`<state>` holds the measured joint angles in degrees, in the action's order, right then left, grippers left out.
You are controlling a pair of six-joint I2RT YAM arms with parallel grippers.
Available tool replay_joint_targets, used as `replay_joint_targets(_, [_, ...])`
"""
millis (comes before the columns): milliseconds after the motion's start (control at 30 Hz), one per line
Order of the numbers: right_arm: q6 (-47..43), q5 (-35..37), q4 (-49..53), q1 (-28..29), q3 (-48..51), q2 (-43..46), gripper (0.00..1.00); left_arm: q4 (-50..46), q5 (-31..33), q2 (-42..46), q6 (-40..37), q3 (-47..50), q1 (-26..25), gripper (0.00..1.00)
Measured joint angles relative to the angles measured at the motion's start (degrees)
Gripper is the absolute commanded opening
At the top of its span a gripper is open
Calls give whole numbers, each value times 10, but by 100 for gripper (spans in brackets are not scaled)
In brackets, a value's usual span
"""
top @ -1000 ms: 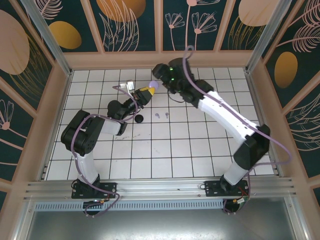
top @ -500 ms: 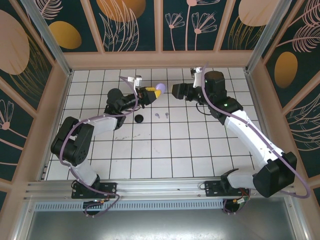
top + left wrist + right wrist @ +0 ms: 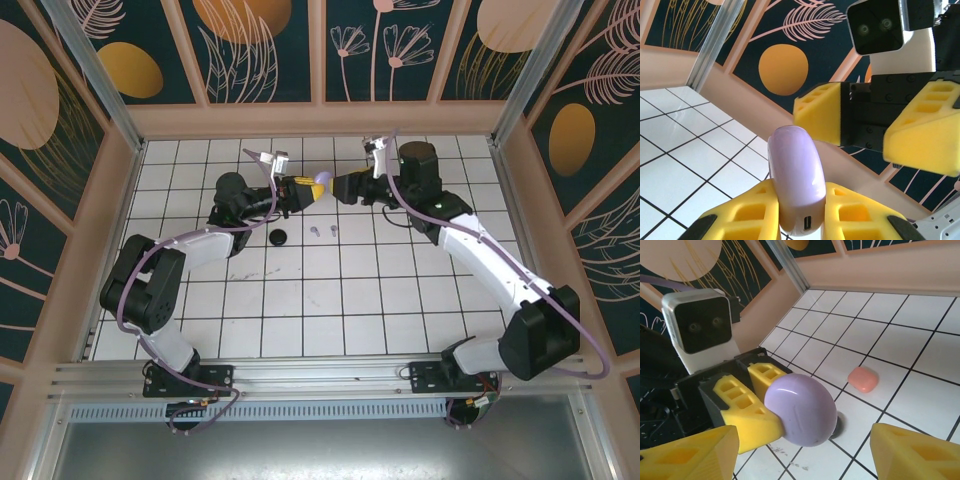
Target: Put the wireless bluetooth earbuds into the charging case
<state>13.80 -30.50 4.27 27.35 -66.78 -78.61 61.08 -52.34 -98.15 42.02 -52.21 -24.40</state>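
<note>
My left gripper (image 3: 306,191) is shut on a closed lavender charging case (image 3: 320,180), held off the table with its charging port facing the wrist camera (image 3: 795,175). The open right gripper (image 3: 343,185) faces it from the right, its yellow fingers (image 3: 818,112) just beyond the case, apart from it. In the right wrist view the case (image 3: 801,409) sits between my spread fingertips (image 3: 689,456). Two lavender earbuds (image 3: 314,232) (image 3: 332,231) lie on the tiles below. The black and salmon earbuds are out of view.
A salmon case (image 3: 862,379) lies closed on the white tiled floor. A black case (image 3: 279,237) sits left of the lavender earbuds, partly hidden behind the held case in the right wrist view. Wooden walls (image 3: 320,118) ring the table.
The right arm swung from beyond the left gripper out to the right, then turned its open gripper in toward the case. The left gripper carried the case rightward.
</note>
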Motion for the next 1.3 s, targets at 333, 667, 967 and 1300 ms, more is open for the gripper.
replay_joint_targets(333, [0,0,-17,1,0,-33,63,-11,-10,16,0,-3,0,0])
replay_joint_targets(667, [19,1,-56,-41,43,-38,55,-30,-15,26,0,-3,1,0])
replay_joint_targets(967, [39,-23,-58,-58,78,-16,51,-17,-17,52,0,-3,1,0])
replay_joint_targets(1300, [57,-71,-89,-39,80,18,44,-13,-17,52,0,-3,1,0])
